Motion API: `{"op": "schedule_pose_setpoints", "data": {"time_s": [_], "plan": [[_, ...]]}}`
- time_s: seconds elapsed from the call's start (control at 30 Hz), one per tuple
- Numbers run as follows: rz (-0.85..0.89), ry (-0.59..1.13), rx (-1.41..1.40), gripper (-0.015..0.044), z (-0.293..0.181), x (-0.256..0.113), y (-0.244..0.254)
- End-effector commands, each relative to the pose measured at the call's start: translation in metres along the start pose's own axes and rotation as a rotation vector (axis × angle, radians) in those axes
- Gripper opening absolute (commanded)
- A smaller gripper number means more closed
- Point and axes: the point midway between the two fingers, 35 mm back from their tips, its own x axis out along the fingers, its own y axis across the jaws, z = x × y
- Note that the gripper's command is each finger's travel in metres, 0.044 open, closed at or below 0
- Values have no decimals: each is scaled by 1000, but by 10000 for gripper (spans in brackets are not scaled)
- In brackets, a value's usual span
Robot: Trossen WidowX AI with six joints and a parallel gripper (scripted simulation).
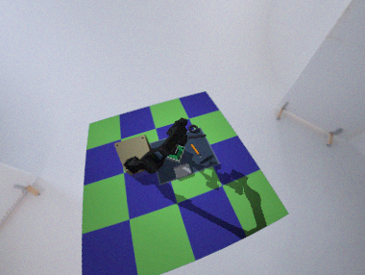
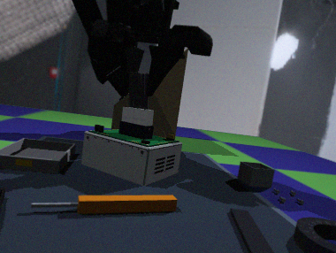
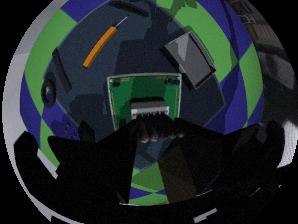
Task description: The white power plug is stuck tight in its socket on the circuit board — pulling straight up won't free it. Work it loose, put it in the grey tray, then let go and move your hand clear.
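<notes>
From far off, I look at my grabber (image 2: 138, 95) (image 3: 159, 126) first, and its two fingers are pinching the bunch of dark wires (image 2: 139, 84) (image 3: 157, 125) that stick up from the plug. The white plug (image 2: 138, 116) (image 3: 149, 112) is just under my fingertips, sitting in its black socket (image 2: 136, 130). That socket is on the green board (image 1: 179, 151) (image 2: 106, 133) (image 3: 170, 92), which lies flat on top of a pale box (image 2: 115, 157) with little slots in its side. Near the box, well apart from my fingers, is the grey tray (image 1: 182, 170) (image 2: 49, 164) (image 3: 187, 55), and the plug is not in it. I see an orange screwdriver (image 1: 195, 150) (image 2: 128, 204) (image 3: 100, 47) lying on the dark mat (image 1: 165, 174) (image 2: 194, 221) (image 3: 95, 95), on another side of the box. A thin black bar (image 1: 198, 136) (image 2: 249, 230) (image 3: 62, 72) lies near a fat black ring (image 2: 305, 232) (image 3: 44, 93). There is also a small dark tub (image 2: 255, 174), with some tiny bits (image 2: 292, 193) near it. A big tan board (image 1: 132, 149) (image 2: 170, 95) (image 3: 177, 175) stands past the box when I look from the side, partly behind my arm.
</notes>
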Motion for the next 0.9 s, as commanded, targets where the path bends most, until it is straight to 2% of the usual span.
{"op": "schedule_pose_setpoints", "data": {"time_s": [0.0,0.17,0.5,0.63,0.77,0.87], "plan": [[-56,-20,-14,0,-1,-18,10],[-39,-20,-14,0,-1,-18,9],[204,-18,-18,0,-1,-20,-12],[177,-18,-18,0,-1,-21,-9],[69,-19,-16,0,-1,-22,0],[69,-19,-16,0,-1,-26,-1]]}}
